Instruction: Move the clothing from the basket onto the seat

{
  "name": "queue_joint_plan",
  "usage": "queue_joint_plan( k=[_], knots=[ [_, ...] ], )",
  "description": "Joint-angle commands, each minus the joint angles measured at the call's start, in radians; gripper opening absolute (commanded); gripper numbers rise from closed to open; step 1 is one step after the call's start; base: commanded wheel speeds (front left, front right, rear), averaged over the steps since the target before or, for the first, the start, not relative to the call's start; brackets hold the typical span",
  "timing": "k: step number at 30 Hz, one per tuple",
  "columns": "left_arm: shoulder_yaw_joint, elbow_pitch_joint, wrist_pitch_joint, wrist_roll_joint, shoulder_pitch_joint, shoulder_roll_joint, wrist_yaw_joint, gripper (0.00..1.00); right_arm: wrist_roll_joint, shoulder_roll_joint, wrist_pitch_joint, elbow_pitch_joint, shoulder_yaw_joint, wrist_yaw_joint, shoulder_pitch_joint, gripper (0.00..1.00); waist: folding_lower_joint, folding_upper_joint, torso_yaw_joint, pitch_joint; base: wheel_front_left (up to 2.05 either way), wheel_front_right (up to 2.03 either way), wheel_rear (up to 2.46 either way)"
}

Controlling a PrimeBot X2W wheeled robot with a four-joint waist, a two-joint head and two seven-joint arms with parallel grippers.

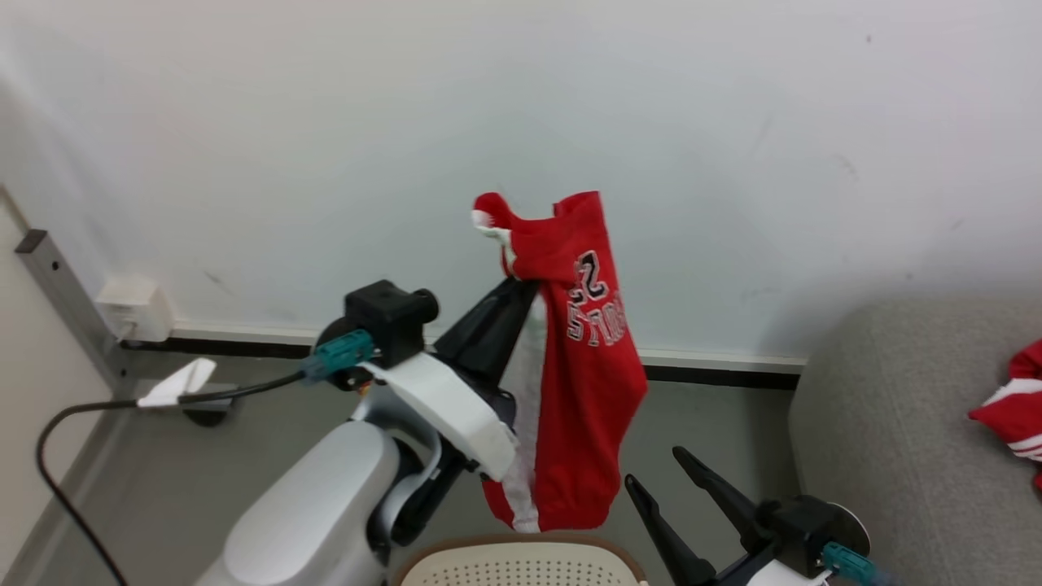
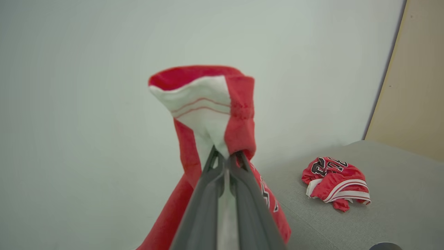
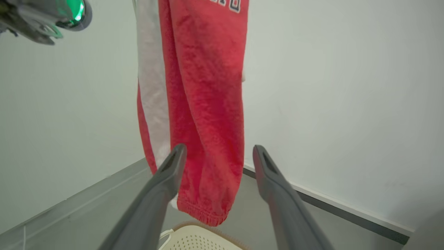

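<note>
A red garment (image 1: 582, 358) with a white side stripe and black-and-white lettering hangs in the air above the basket (image 1: 521, 563), whose cream perforated wall and brown rim show at the bottom edge. My left gripper (image 1: 525, 285) is shut on the garment near a leg hem, and the fabric droops down to just above the rim (image 3: 204, 236). My right gripper (image 1: 651, 468) stands open low to the right of the cloth, nothing between its fingers (image 3: 166, 173). A second red garment (image 2: 334, 182) lies crumpled on the light-grey seat (image 1: 895, 423).
A pale wall runs behind everything, with a dark skirting strip and grey floor below. A white socket box (image 1: 134, 309) and a black cable (image 1: 89, 407) sit at the left. A beige panel (image 2: 416, 86) stands beyond the seat.
</note>
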Motion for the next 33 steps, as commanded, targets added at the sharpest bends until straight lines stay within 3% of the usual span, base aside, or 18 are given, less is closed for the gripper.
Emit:
queue_joint_plan(
  k=[1, 11, 24, 25, 27, 33],
  knots=[
    [-0.01, 0.003, 0.004, 0.005, -0.014, -0.012, -0.009, 0.0, 0.015, -0.003, 0.0, 0.042, 0.022, -0.002, -0.032, 1.0, 0.0, -0.0001, 0.03, -0.007, 0.0, 0.0, 0.0],
    [-0.088, -0.028, 0.047, -0.002, -0.033, -0.073, -0.054, 0.0, 0.1, 0.032, 0.001, 0.251, 0.122, -0.002, -0.15, 1.0, 0.0, -0.0001, 0.139, -0.019, 0.0, 0.0, 0.0],
    [-0.13, -0.003, 0.056, -0.017, -0.031, -0.115, -0.065, 0.0, 0.168, 0.043, 0.001, 0.282, 0.177, -0.002, -0.204, 1.0, 0.0, -0.0001, 0.236, -0.027, 0.0, 0.0, 0.0],
    [-0.128, 0.002, 0.054, -0.022, -0.028, -0.115, -0.065, 0.0, 0.175, 0.042, 0.001, 0.277, 0.178, -0.002, -0.203, 0.53, 0.0, -0.0001, 0.238, -0.028, 0.0, 0.0, 0.0],
    [-0.127, 0.01, 0.049, -0.024, -0.023, -0.112, -0.064, 0.0, 0.182, 0.039, 0.001, 0.265, 0.176, -0.002, -0.199, 0.0, 0.0, -0.0001, 0.24, -0.027, 0.0, 0.0, 0.0],
    [-0.112, 0.021, 0.043, -0.032, -0.015, -0.088, -0.054, 0.0, 0.172, 0.037, 0.001, 0.217, 0.138, -0.002, -0.186, 0.0, 0.0, -0.0001, 0.217, -0.019, 0.0, 0.0, 0.0]
  ],
)
